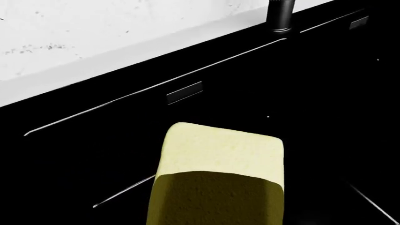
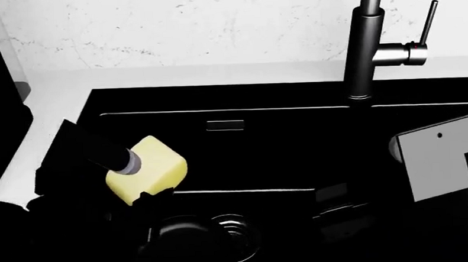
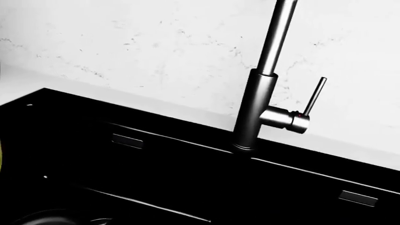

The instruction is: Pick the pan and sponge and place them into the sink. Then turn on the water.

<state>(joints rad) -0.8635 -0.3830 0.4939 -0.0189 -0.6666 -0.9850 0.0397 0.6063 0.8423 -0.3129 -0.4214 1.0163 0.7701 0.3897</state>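
Note:
The pale yellow sponge (image 2: 153, 170) hangs above the left basin of the black sink (image 2: 216, 97), held at the end of my left gripper (image 2: 138, 172), whose black fingers barely show. In the left wrist view the sponge (image 1: 218, 154) fills the lower middle below the sink's back wall and overflow slot (image 1: 184, 92). A dark round shape (image 2: 183, 240), probably the pan, lies on the basin floor beside a metal drain (image 2: 238, 234). My right gripper (image 2: 340, 212) is a dark shape over the sink's middle; its jaws are lost against the black. No water runs from the faucet (image 2: 365, 48).
The faucet's thin lever (image 2: 428, 19) stands upright at its right, also in the right wrist view (image 3: 314, 96). A white counter (image 2: 51, 115) and marble wall (image 2: 174, 27) surround the sink. My right arm's grey plate (image 2: 445, 157) juts over the right basin.

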